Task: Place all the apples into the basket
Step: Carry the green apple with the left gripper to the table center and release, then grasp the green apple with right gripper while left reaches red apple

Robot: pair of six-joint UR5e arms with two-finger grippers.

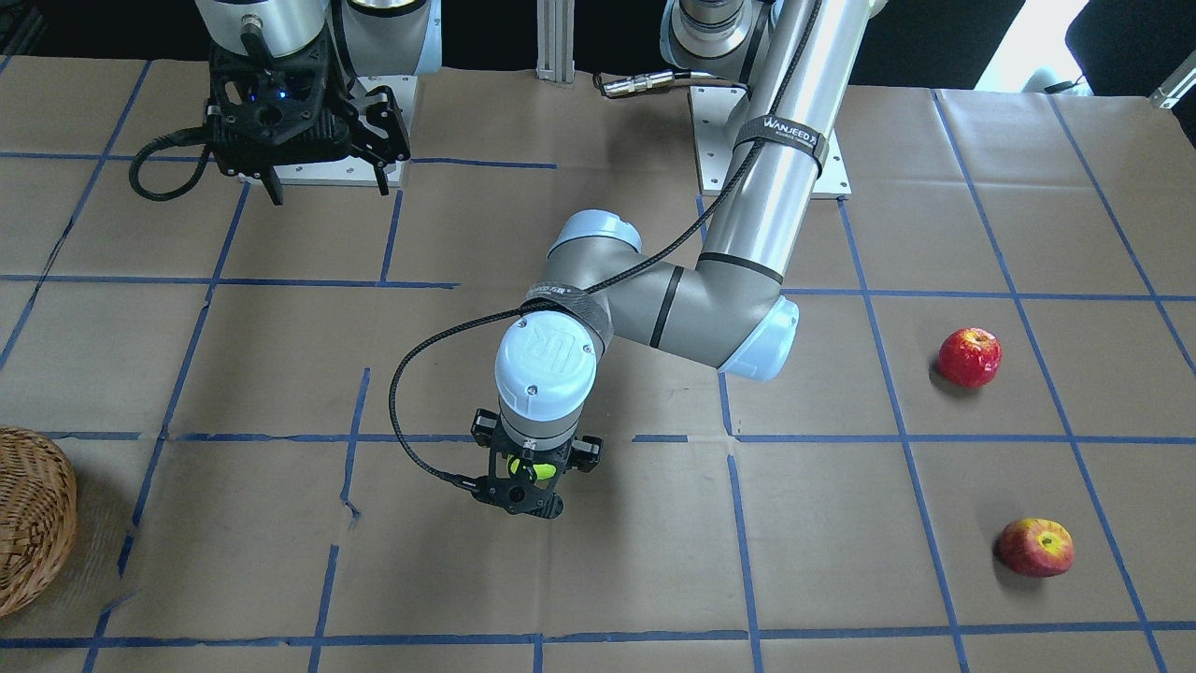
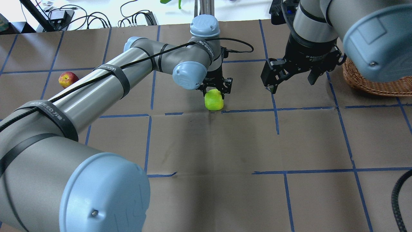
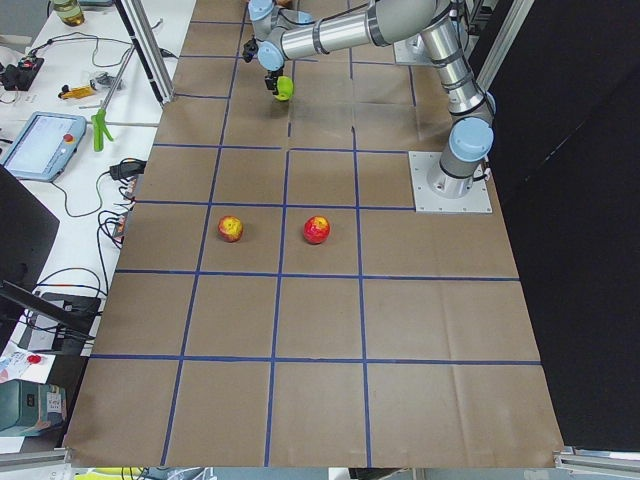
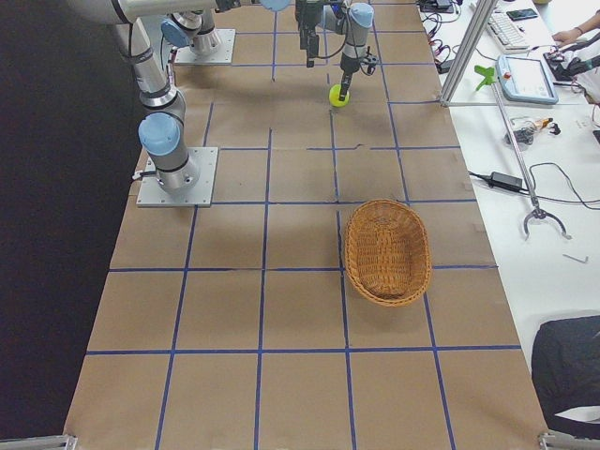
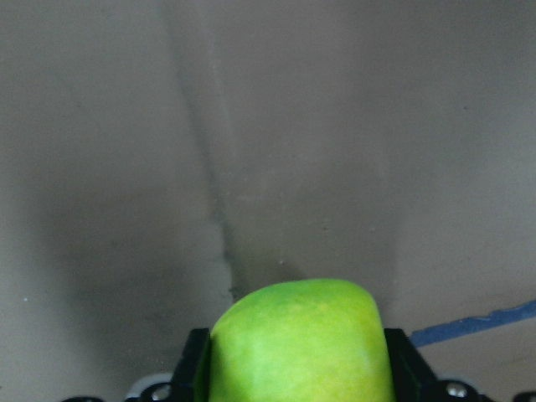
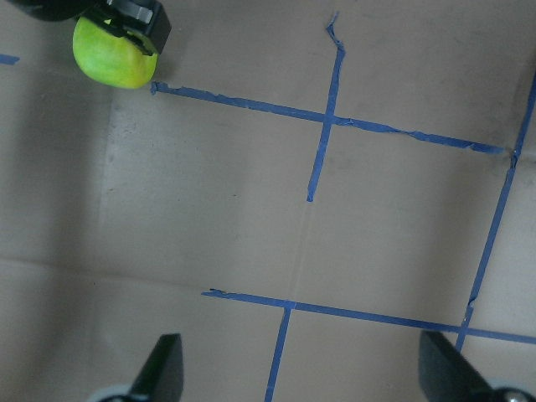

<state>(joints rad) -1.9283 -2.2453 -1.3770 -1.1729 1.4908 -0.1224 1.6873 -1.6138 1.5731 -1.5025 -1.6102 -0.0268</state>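
Green apple (image 1: 519, 465), front-facing view: it is glimpsed inside the left gripper (image 1: 523, 479), near the middle of the desk (image 1: 617, 579). The basket (image 1: 33, 514) is cut off at the desk's right end, well apart. The red apple (image 1: 969, 356) and the red-and-yellow apple (image 1: 1035, 547) are seen lying towards the left end.

Overhead view: the green apple is clamped from above, with the left gripper's jaws drawn in against its two sides. The right gripper (image 2: 293, 84) is held spread wide with nothing in it, and it is placed between the held apple and the basket.

Left-end view: the two reddish apples are seen near each other and well apart from the held one. Neither gripper's state is judged from here.

Right-end view: the basket's long axis is laid along the desk's length. The basket is set between the held apple and the right end, slightly nearer the operators' edge.

Left wrist view: the lower edge is filled by the green apple, with black fingers (image 5: 195, 368) pressed on both flanks. Whether it is clear of the paper cannot be told.

Right wrist view: that gripper's own fingers are seen apart at the lower corners, with only paper between them. The green apple is seen at the upper left.

Coming move: setting the green apple down near the middle of the desk is judged to be called for. The right gripper is the nearer one to the basket and is placed along the line from the apple to it.
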